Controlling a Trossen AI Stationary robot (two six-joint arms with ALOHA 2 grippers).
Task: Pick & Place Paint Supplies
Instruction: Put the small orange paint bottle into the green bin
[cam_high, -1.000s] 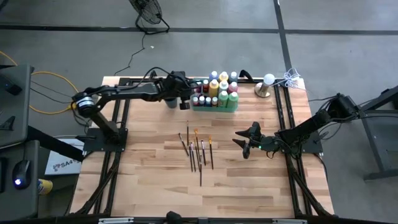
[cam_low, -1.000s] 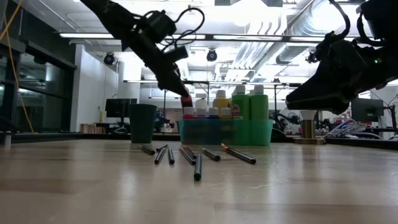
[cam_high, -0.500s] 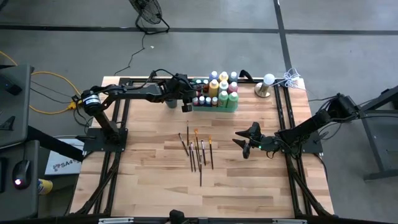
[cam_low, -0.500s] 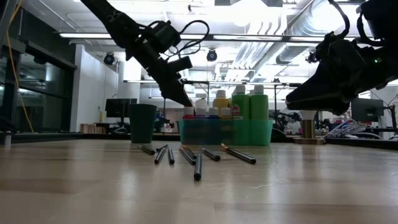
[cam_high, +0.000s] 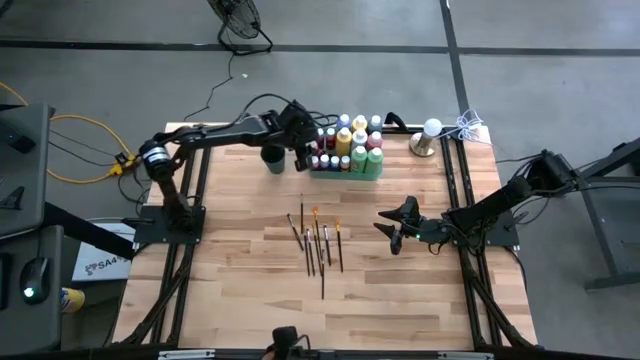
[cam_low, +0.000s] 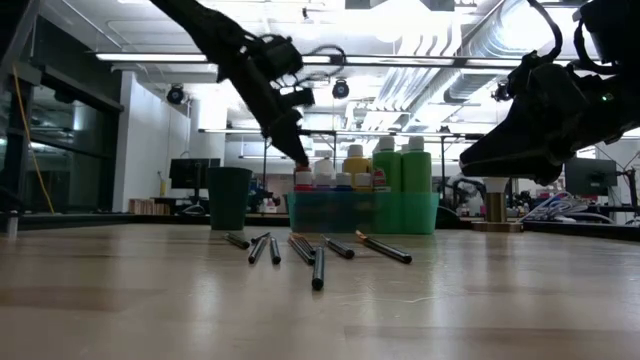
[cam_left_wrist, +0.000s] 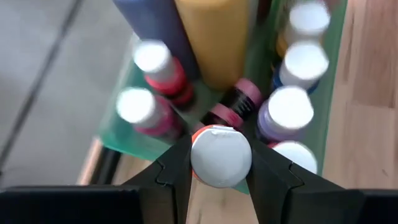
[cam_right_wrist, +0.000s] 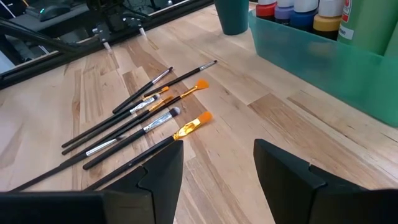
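Observation:
A translucent green tray (cam_high: 347, 166) at the table's far edge holds several paint bottles (cam_high: 352, 138). The same bottles (cam_left_wrist: 292, 112) show in the left wrist view. My left gripper (cam_high: 303, 151) hangs over the tray's left end, shut on a small red bottle with a white cap (cam_left_wrist: 221, 155). Beside the tray stands a dark round cup (cam_high: 273, 158). Several paintbrushes (cam_high: 316, 240) lie loose on the wood mid-table. My right gripper (cam_high: 392, 232) waits open to their right, just above the table, and its wrist view shows the brushes (cam_right_wrist: 137, 118) ahead. My left gripper pinches the small bottle between its two fingers (cam_left_wrist: 177, 171), at the sides just under the white cap (cam_left_wrist: 221, 155). The fingers slant down toward the tray from the table's left. The cap faces back at the wrist and the bottle's lower end, hidden behind the cap, points down at the tray.
A white-topped object on a brass base (cam_high: 426, 140) and a bundle of white cord (cam_high: 468, 125) sit at the far right corner. Bare wood (cam_high: 250, 290) stretches from the brushes to the near edge. In the low view the tray (cam_low: 360, 212) and cup (cam_low: 229, 197) stand behind the brushes (cam_low: 300, 245).
My left gripper has lowered the bottle a little over the tray's left end. Its wrist has rolled and tipped steeper. The grip has not changed.

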